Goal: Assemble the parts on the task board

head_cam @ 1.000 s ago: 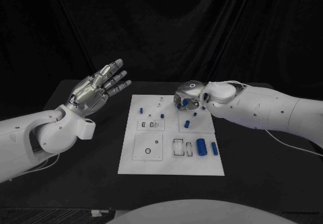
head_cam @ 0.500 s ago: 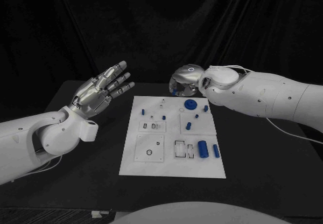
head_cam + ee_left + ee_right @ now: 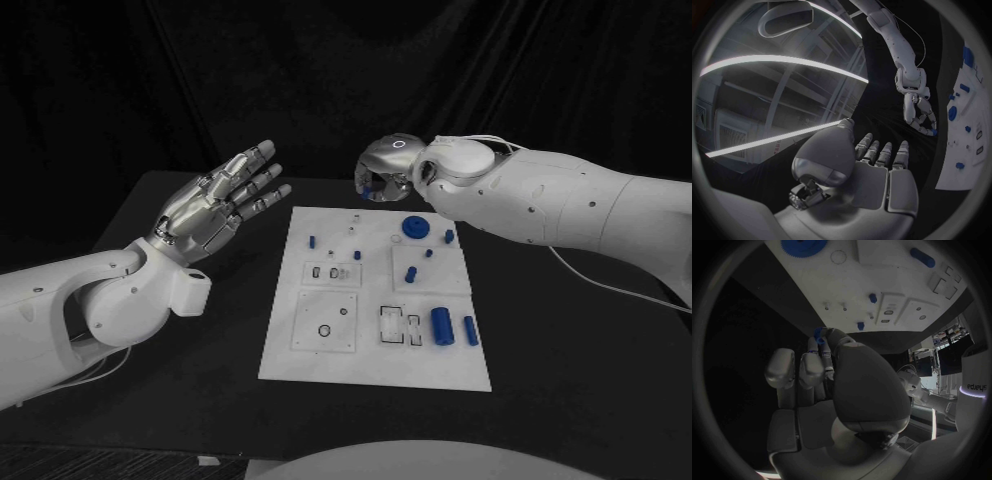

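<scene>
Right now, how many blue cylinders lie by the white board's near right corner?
2: a thick blue cylinder and a slimmer blue cylinder just right of it, lying side by side on the white task board. Nothing there looks hidden.

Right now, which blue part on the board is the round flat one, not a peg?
The blue gear-like disc at the far right of the task board, nearest the right hand. It is wide, with a toothed rim; the others are slim pegs or cylinders.

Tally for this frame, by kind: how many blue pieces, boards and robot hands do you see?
Blue pieces lying on the white board: 8, as far as the head view shows
Blue piece held by the right hand: 1
White board: 1
Hands, counting the left hand: 2
Total: 12
</scene>
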Controlling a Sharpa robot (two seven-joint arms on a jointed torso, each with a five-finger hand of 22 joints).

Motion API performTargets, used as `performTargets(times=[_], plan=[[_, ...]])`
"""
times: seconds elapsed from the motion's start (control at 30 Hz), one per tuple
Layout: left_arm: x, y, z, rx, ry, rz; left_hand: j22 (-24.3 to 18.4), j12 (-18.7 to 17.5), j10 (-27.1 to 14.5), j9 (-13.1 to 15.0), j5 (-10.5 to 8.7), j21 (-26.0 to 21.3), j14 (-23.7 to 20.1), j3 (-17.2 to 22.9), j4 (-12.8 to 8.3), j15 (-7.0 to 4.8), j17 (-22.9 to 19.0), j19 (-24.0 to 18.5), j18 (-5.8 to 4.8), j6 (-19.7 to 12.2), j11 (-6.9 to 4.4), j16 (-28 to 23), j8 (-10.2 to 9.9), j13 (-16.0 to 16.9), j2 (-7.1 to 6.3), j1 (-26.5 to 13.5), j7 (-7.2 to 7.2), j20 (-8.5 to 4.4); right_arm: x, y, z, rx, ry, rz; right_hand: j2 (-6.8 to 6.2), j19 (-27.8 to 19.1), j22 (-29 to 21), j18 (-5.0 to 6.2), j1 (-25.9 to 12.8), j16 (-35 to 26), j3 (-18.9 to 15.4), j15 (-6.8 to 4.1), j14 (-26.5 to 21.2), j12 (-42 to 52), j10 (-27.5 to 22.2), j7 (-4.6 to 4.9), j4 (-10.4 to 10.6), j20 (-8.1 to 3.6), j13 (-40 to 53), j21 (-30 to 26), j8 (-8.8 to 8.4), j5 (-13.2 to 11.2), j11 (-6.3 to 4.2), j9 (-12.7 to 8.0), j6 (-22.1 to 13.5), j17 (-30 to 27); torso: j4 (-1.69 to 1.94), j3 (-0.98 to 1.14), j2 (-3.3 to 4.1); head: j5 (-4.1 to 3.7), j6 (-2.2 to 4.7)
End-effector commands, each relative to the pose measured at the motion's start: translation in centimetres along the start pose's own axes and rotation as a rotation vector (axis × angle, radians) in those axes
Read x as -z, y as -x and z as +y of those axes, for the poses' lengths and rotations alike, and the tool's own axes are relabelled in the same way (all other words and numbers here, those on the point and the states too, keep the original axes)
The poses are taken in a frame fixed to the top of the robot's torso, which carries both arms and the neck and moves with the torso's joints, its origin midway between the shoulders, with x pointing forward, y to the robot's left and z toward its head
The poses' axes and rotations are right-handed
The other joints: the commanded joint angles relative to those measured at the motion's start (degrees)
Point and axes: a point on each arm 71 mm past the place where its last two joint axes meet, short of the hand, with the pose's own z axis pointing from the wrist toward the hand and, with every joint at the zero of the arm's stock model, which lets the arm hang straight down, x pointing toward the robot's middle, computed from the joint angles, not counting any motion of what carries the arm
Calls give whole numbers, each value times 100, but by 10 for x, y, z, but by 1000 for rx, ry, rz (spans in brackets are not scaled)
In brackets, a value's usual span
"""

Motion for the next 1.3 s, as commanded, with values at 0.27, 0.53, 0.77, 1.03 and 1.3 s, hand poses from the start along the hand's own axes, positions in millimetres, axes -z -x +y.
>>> performTargets(times=[0.27,0.53,0.77,1.03,1.3], plan=[[-1,0,-3,-5,-42,-3,4,86,39,85,114,39,36,161,-51,11,4,58,220,48,58,52,101,32,-8,70,21,26,-6,-4,0,-29,-37,54,56,53,136,-230,28,113,252,10,15,12,342,72,-53,0,158,159,54,-88,-79,292,39,133,203,-4,173,-241,144],[-1,-3,-2,2,-41,5,4,88,36,85,128,40,35,168,-52,11,5,60,220,47,61,54,100,32,-5,75,37,27,-8,-9,1,-35,-42,72,60,51,153,-233,22,107,262,17,7,-18,338,79,-52,6,152,166,32,-104,-70,296,22,128,226,-11,181,-251,153],[-1,-2,-2,0,-40,2,6,90,37,85,132,43,36,170,-53,12,6,63,220,50,62,56,100,32,-4,77,43,29,-7,-11,1,-38,-48,78,65,51,164,-235,24,107,269,20,3,-30,338,84,-54,8,151,171,23,-111,-66,298,16,130,215,-20,176,-242,137],[-1,-1,-2,0,-40,2,7,91,36,86,136,45,38,173,-53,14,7,65,221,53,62,59,101,32,-2,78,48,30,-5,-13,-1,-40,-57,87,73,45,169,-235,32,106,282,25,-2,-52,336,92,-61,13,148,170,7,-119,-58,301,4,132,219,-10,170,-237,123],[-2,-1,-2,0,-41,3,7,91,36,86,136,45,38,173,-53,14,7,65,221,53,62,59,101,32,-2,78,48,30,-4,-17,-3,-42,-66,105,77,39,174,-235,36,99,293,30,-9,-76,330,97,-66,18,145,170,-11,-122,-52,303,-10,124,213,-21,159,-230,94]])
